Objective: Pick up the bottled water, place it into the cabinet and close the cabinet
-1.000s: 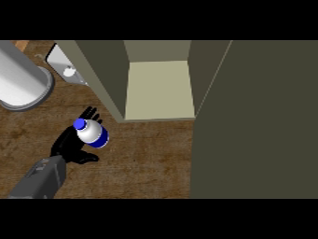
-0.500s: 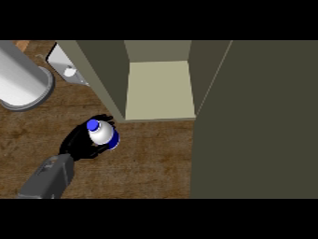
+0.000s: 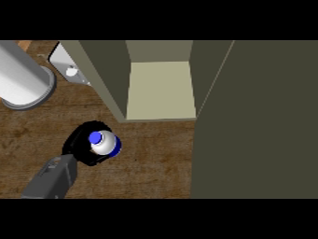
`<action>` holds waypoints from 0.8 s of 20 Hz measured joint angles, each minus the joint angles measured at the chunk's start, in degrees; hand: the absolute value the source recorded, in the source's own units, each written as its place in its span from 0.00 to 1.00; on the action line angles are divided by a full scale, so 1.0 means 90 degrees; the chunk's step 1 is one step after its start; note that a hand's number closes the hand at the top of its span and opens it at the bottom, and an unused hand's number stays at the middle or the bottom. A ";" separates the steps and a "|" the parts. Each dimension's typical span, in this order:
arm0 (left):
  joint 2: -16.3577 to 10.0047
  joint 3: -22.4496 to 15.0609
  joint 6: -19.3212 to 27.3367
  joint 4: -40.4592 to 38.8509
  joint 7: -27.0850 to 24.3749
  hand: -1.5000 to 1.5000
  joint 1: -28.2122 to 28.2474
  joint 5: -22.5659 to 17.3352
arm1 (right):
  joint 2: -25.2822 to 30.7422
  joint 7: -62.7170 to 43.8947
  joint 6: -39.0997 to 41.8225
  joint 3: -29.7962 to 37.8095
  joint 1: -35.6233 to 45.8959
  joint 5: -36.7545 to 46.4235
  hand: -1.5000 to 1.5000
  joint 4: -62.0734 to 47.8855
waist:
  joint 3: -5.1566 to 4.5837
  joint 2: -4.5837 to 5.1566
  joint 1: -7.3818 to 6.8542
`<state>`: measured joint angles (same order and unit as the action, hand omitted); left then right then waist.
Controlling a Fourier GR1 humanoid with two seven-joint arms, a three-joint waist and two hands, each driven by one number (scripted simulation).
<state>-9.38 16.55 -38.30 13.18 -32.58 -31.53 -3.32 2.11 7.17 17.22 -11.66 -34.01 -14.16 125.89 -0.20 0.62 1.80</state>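
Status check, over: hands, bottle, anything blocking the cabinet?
Left hand shut on bottled water, just short of the cabinet. Right hand out of view. Cabinet open, nothing seen blocking its opening.

I see the counter [image 3: 148, 161] as dark brown wood, grained and dull. The cabinet [image 3: 106, 74] and its door [image 3: 271, 121] look smooth, matt olive, the shelf [image 3: 161, 88] inside pale and just as matt. The bottled water [image 3: 104, 143] shows smooth white and blue plastic, the left hand [image 3: 76, 141] round it matt black. The grey cylinder [image 3: 13, 70] looks like smooth metal with a soft sheen
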 measured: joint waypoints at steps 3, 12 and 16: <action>-0.0018 0.0207 0.0370 0.0129 -0.0283 1.00 0.0344 -0.0196 | 0.0044 0.0148 0.0070 0.0079 -0.0137 -0.0017 0.00 -0.0077 | 0.0006 -0.0029 -0.0064; -0.0098 0.0682 0.0746 0.0729 -0.0643 1.00 0.1115 -0.0874 | -0.0038 0.0279 -0.0076 -0.0052 -0.0108 0.0185 0.00 -0.0241 | 0.0019 -0.0074 -0.0179; 0.0010 0.0723 0.0688 0.1094 -0.0429 1.00 0.1277 -0.1165 | 0.0023 0.0274 -0.0050 0.0000 -0.0143 0.0109 0.00 -0.0224 | 0.0022 -0.0081 -0.0186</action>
<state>-9.29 23.06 -32.11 23.02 -36.44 -20.04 -13.80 2.32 9.64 16.77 -11.66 -35.29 -13.17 123.88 0.00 -0.11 0.12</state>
